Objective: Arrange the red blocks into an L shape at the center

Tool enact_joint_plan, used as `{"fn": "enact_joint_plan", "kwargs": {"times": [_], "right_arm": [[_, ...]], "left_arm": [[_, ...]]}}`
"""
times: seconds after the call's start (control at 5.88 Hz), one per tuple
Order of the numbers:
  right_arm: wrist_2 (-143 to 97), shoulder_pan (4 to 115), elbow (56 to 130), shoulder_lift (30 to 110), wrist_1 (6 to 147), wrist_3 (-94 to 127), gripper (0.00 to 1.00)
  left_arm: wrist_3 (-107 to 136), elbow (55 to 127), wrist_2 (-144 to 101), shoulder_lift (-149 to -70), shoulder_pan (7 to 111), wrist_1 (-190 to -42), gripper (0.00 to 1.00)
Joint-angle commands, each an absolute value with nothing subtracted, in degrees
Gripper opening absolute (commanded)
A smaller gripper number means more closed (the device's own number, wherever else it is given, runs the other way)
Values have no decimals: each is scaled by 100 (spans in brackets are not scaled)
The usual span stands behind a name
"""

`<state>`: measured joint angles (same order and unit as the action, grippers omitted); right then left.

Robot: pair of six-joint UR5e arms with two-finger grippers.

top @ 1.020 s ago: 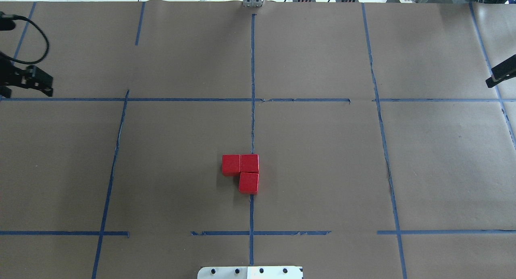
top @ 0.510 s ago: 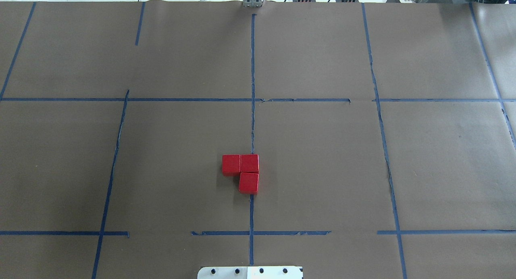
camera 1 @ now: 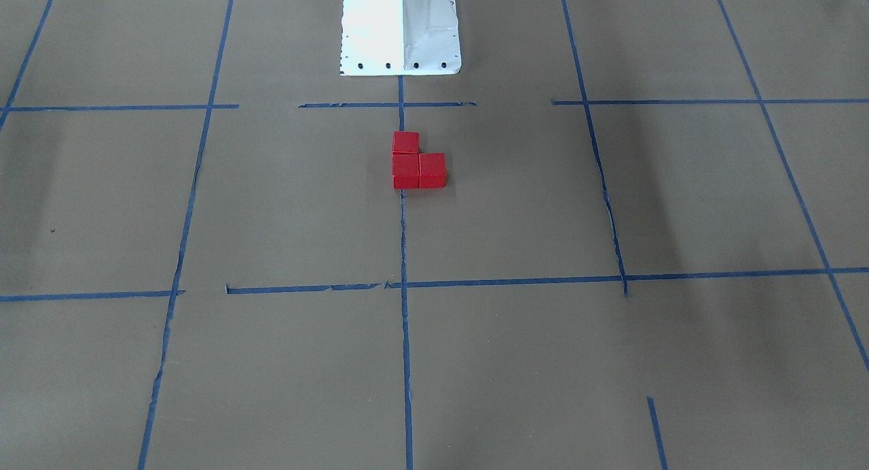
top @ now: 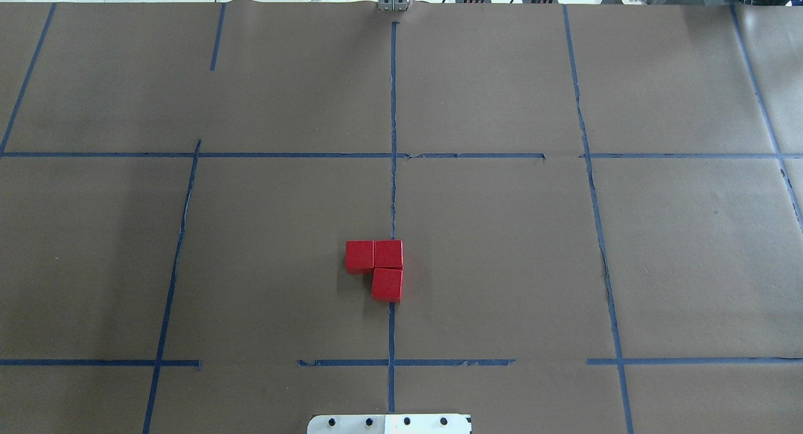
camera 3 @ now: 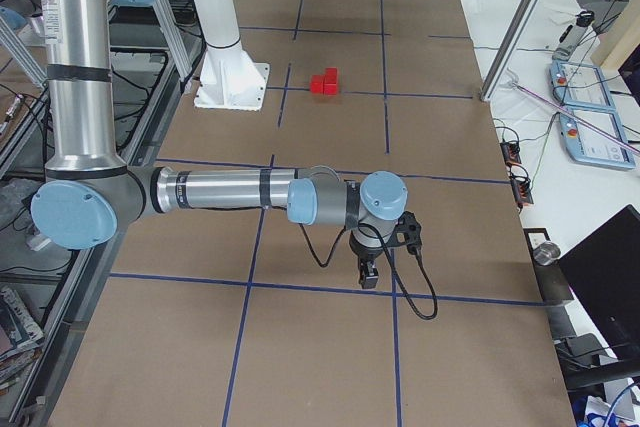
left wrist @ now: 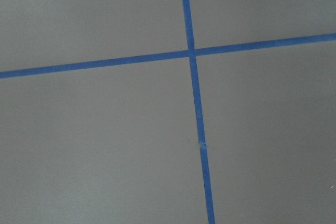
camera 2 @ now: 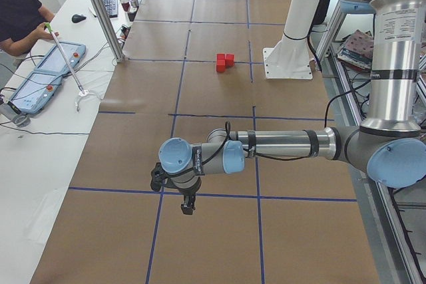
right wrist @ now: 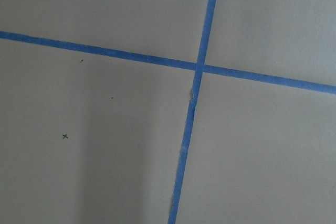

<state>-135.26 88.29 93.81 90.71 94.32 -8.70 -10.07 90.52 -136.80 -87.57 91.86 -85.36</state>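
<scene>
The three red blocks point(top: 376, 268) lie at the center point(top: 452, 258) of the tabletop point(top: 690, 264), touching side to side in an L: two in a row across, the third set against the row's right-hand block on the side nearer the white robot base point(camera 1: 400, 28). The corner block and the third one sit on the middle blue tape line point(top: 393, 108); the other block lies just to the robot's left of it. Brown paper borders the L on every side, and the base is the nearest thing to it, apart from it along the same line. Both arms are well away at the tabletop's ends. The left gripper point(camera 2: 188, 208) hangs pointing down above a tape crossing, and the right gripper point(camera 3: 368, 277) does the same at the opposite end; from these side views I cannot tell whether either pair of jaws is parted or closed. The paper is creased and the tape grid torn in places. Beyond the far edge stand metal posts point(camera 3: 520, 27) and a white bench point(camera 2: 40, 124) with control pendants point(camera 3: 595, 142), where a person point(camera 2: 16, 11) sits.
</scene>
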Motion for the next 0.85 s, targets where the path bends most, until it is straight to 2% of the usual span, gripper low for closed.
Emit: {"fn": "enact_joint_plan", "kwargs": {"times": [0.0,0.34,0.68], "right_arm": [[-13535,8824,9421,9097,9413,-817,100],[-13553,8824,9570,9078,9666,-835,100],[-13535,8815,9590,9166,10090,-844,100]], "left_arm": [[-844,9254,-13702,-8719,9220,-8499,100],[-844,9526,-13676,-8606,9263,-8464,100],[-852,9457,-13684,-8596,9255,-8516,100]]}}
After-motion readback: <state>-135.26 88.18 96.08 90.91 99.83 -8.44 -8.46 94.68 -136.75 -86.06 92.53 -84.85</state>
